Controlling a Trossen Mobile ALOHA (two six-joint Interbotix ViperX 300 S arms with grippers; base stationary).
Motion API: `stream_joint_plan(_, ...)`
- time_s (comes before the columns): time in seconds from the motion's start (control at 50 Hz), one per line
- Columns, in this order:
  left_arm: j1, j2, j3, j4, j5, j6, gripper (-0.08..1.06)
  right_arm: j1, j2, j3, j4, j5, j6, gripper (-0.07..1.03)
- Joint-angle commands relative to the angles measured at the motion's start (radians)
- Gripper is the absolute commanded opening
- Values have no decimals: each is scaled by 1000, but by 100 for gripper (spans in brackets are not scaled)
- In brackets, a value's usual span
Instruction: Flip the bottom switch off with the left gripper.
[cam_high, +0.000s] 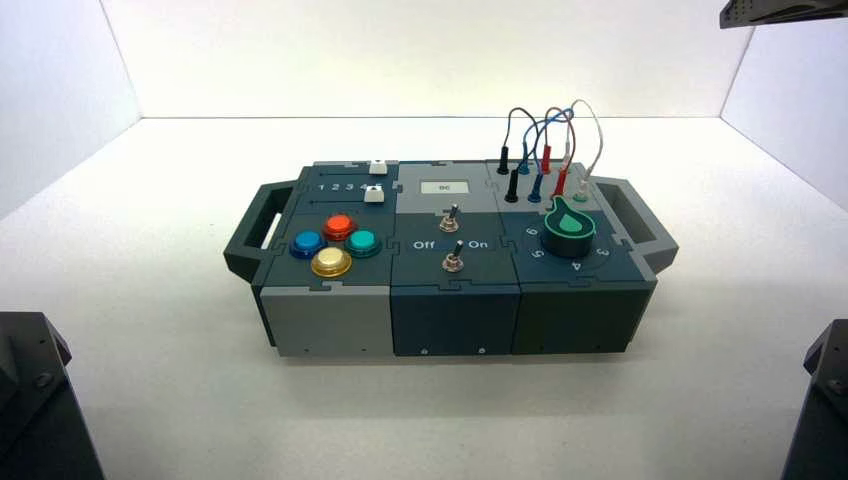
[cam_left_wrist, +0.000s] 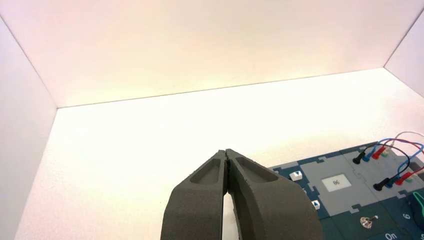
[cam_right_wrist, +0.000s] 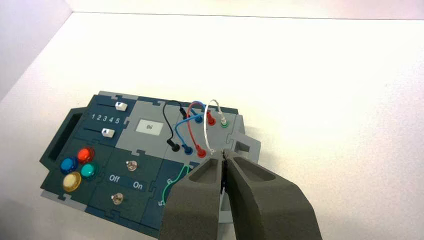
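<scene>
The bottom switch (cam_high: 455, 260) is a small silver toggle on the box's dark middle panel, nearest the front edge, just below the "Off" and "On" lettering. The right wrist view shows the bottom switch (cam_right_wrist: 117, 198) with its twin (cam_right_wrist: 131, 165) farther back toward the display. My left gripper (cam_left_wrist: 226, 152) is shut with nothing in it, hanging over the white table well left of the box. In the left wrist view only the twin toggle (cam_left_wrist: 369, 221) shows. The left arm (cam_high: 30, 400) is moving high above the table. My right gripper (cam_right_wrist: 223, 156) is shut and idle above the box's right end.
Left of the switches sit blue (cam_high: 307, 243), red (cam_high: 339, 226), teal (cam_high: 361, 241) and yellow (cam_high: 331, 262) buttons, with two white sliders (cam_high: 376, 181) behind them. A green knob (cam_high: 569, 232) and plugged wires (cam_high: 545, 150) fill the right part. The right arm (cam_high: 822, 400) is held above the box's right end. White walls ring the table.
</scene>
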Motion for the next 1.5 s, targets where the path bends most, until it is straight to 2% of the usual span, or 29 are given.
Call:
stream_joint_plan(0.02, -31, 87, -26, -12, 3, 2, -3, 0, 38, -35, 9, -5, 0, -2)
stream_joint_plan(0.18, -161, 245, -80, -35, 32, -9, -3, 0, 143, -44, 26, 3, 2, -2)
stream_joint_plan(0.32, -331, 397, -176, -41, 57, -15, -3, 0, 262, -64, 35, 5, 0, -2)
stream_joint_plan(0.4, -407, 474, -225, -44, 75, -23, -3, 0, 322, -72, 41, 6, 0, -2)
stream_joint_plan(0.56, -505, 603, -325, -48, 127, -35, -3, 0, 403, -69, 87, -9, 0, -2)
stream_joint_plan(0.66, -563, 672, -382, -48, 169, -41, -3, 0, 422, -60, 94, -28, 5, -2)
stream_joint_plan(0.84, -615, 747, -442, -48, 207, -38, -3, -6, 448, -38, 98, -87, 29, -2)
stream_joint_plan(1.02, -626, 761, -449, -48, 209, -37, -3, -48, 523, 0, 100, -147, 43, -2)
stream_joint_plan(1.26, -641, 767, -449, -48, 232, -32, -3, -51, 649, -25, 104, -170, 43, -2)
stream_joint_plan(1.38, -655, 793, -459, -48, 239, -14, -3, -51, 767, -46, 129, -187, 43, -2)
stream_joint_plan(1.5, -666, 825, -476, -46, 252, 2, -3, -48, 862, -84, 135, -189, 40, -2)
